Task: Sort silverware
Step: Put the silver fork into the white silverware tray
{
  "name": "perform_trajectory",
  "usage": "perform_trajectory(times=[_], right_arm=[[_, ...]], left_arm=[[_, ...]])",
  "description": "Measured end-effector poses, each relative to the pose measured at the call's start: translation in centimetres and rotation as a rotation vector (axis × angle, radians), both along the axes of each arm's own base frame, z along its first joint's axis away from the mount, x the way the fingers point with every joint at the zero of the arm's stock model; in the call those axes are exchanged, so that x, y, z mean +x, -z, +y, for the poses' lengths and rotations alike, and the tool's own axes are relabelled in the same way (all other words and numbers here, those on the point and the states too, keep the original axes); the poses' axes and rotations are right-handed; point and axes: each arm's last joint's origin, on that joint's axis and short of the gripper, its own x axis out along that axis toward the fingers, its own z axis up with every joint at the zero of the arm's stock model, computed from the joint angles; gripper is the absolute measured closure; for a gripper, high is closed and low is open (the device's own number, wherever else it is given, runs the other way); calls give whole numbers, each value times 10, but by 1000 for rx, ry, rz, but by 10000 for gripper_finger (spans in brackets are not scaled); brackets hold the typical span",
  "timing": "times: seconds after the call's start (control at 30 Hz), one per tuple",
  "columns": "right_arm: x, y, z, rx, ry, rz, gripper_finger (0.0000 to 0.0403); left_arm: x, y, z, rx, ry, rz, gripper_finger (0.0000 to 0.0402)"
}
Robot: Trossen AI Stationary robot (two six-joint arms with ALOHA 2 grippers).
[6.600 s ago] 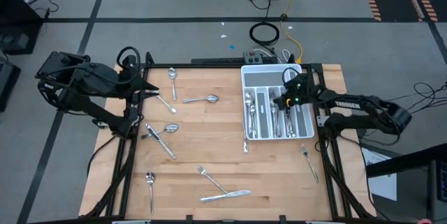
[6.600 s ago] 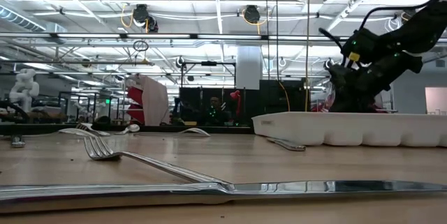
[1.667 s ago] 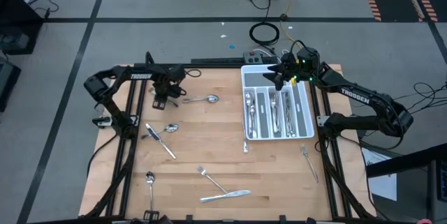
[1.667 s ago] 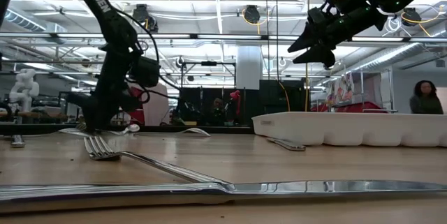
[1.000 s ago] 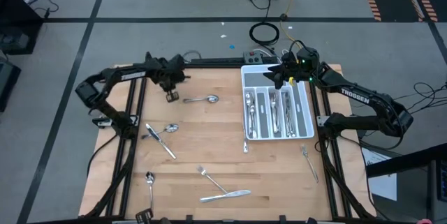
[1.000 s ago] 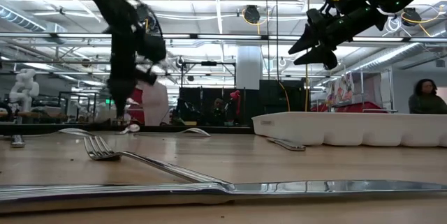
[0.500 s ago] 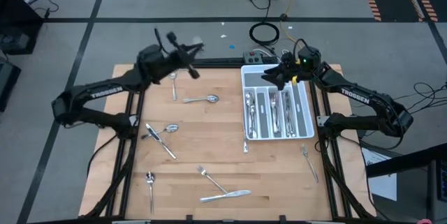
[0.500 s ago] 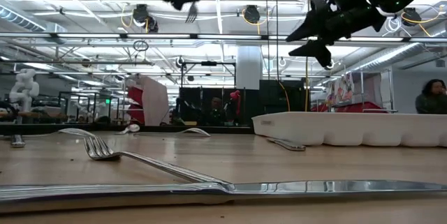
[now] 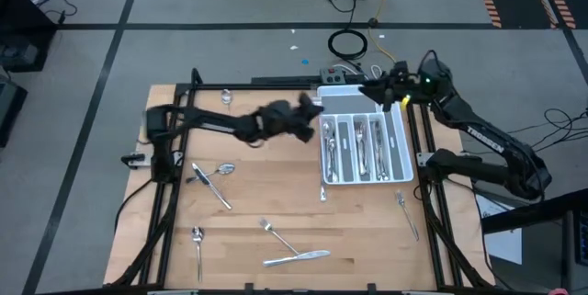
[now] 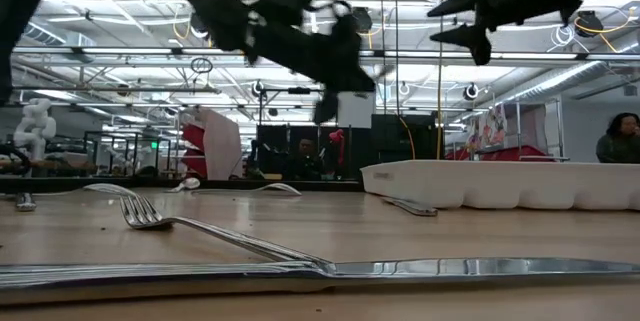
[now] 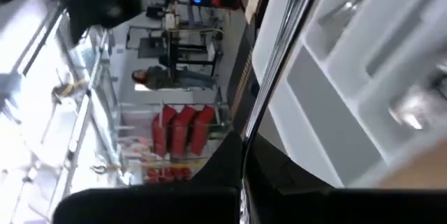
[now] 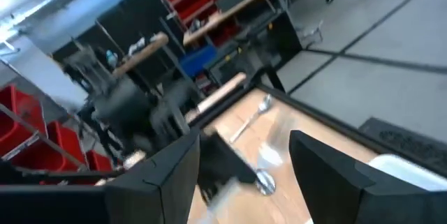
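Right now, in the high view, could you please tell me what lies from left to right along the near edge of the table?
Spoon → fork → knife → a lone fork on the right, near the table's right edge.

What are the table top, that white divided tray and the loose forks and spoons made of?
Table top: looks like pale wood, with visible plank lines and grain. White tray: probably moulded plastic, matte and uniform. Fork and spoon: seemingly polished metal, silver and mirror-bright, catching reflections.
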Motion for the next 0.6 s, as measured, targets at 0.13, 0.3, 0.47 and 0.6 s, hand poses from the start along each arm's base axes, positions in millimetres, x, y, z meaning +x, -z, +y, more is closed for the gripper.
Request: perform_trajectory(times=[0.13, 0.3, 0.47, 0.6], right_arm=[[-9, -10, 8, -43, 40, -37, 190], [-16, -17, 15, -79, 55, -64, 190], [-20, -21, 20, -94, 53, -77, 190], [-22, -22, 22, -116, 52, -82, 190]], left_arm=[[52, 16, -10, 36, 45, -5, 394], [107, 20, -32, 37, 100, -92, 394], [137, 48, -43, 20, 124, -34, 396], [141, 69, -46, 75, 139, 138, 396]])
